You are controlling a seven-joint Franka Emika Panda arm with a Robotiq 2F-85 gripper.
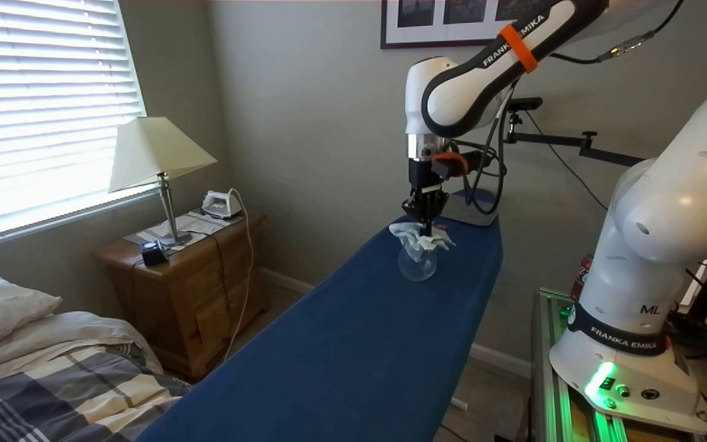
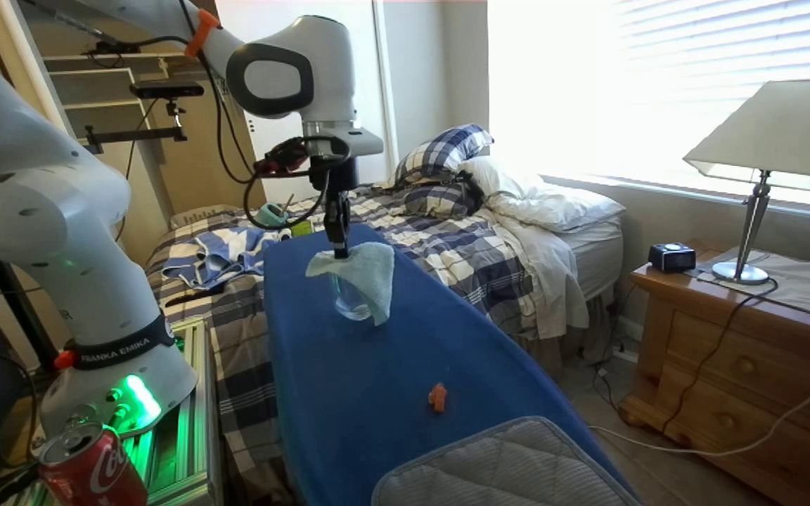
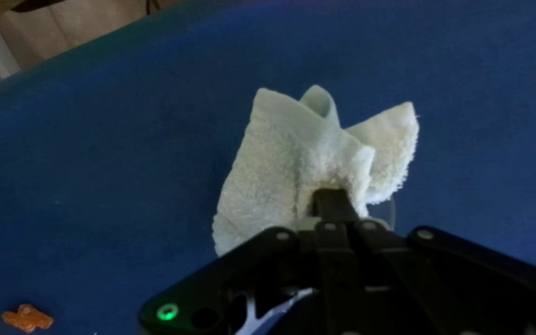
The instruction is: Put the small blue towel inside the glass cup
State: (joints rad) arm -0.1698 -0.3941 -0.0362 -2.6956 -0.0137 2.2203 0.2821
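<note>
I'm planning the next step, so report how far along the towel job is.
Done: the small towel is draped over the glass cup. In hand: the gripper touches the towel at the cup's mouth, likely to push it in. Left: tucking in the edges that spread outside in both exterior views.

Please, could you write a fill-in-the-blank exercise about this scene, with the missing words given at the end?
1. The tool touches the pale towel, draped over the glass cup, from ____.
2. The ironing board beneath them is ____ in colour.
3. The drink can is mainly ____ in colour.
4. The nightstand is made of ____.
Missing words: above; blue; red; wood.
</note>
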